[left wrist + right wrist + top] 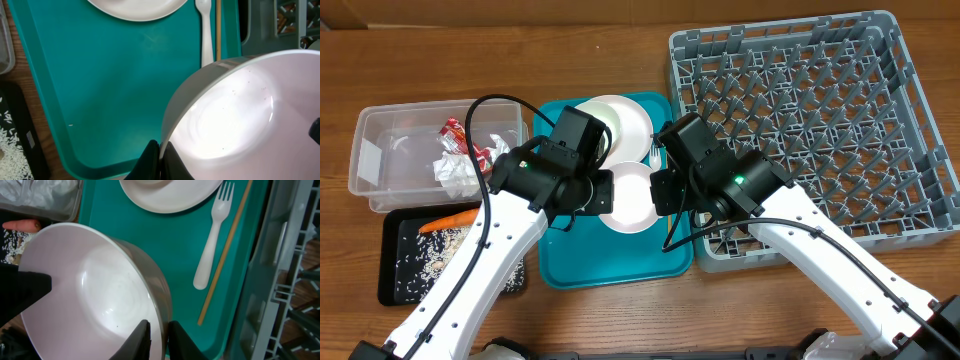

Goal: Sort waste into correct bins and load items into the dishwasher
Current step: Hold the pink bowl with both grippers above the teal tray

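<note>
A white bowl [630, 205] hangs between both grippers over the teal tray [580, 262]. My left gripper [160, 146] is shut on the bowl's [235, 110] near rim, one finger inside and one outside. My right gripper [159, 326] straddles the opposite rim of the bowl [90, 290]. Its outer finger lies against the wall, and a sliver of gap shows at the inner finger. A white plate [620, 125] lies at the tray's far end. The white fork [212, 240] and the wooden stick [225, 252] lie side by side beside it. The grey dish rack [810, 110] stands to the right.
A clear tub [400, 150] at the left holds crumpled napkins [460, 168] and a red wrapper [455, 130]. In front of it, a black tray [395, 285] holds a carrot [455, 218] and beige crumbs [430, 250]. The rack's wall sits close to the tray's right edge.
</note>
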You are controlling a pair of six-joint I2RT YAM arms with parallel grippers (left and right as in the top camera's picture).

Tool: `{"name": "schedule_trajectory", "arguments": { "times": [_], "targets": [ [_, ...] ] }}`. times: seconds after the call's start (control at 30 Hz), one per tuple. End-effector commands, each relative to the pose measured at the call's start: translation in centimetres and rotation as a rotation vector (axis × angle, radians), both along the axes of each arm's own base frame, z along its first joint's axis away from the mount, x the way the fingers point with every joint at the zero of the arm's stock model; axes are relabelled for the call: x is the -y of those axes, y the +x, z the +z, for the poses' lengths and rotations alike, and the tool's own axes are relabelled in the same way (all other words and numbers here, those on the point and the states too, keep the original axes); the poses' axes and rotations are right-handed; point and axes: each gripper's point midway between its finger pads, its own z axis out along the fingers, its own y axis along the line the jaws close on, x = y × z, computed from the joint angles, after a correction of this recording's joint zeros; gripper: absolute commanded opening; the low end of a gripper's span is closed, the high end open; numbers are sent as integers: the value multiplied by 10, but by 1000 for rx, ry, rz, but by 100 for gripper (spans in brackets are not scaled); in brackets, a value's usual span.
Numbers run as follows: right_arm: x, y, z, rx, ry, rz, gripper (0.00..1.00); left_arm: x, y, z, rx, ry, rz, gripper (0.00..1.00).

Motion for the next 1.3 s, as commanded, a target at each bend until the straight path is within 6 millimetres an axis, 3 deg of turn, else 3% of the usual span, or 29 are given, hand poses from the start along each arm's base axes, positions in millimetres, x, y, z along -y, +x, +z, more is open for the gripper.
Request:
{"name": "schedule_trajectory", "arguments": {
  "times": [0.0,0.33,0.47,0.7,0.93,1.07,1.17,1.27],
  "targets": [
    [3,0,1,12,-14,-8,14,4,2,7,25,-6,-7,4],
    [5,-2,0,3,-21,-9,15,6,4,8,34,-14,-8,4],
    [4,-1,-9,-16,-36,-8,23,6,4,8,35,-15,-8,4],
    [0,3,-27,-48,-63,-8,16,6,4,8,37,-15,-9,4],
    [-2,9,-18,-23,-51,-11,13,6,4,8,37,-15,-9,4],
    [-5,13,-6,-5,-36,-10,18,6,4,8,36,-14,-9,4],
    [-8,16,2,14,-22,-11,27,5,4,8,35,-13,-9,4],
    [-9,18,4,21,-19,-9,28,5,3,8,32,-9,-8,4]
  ]
}}
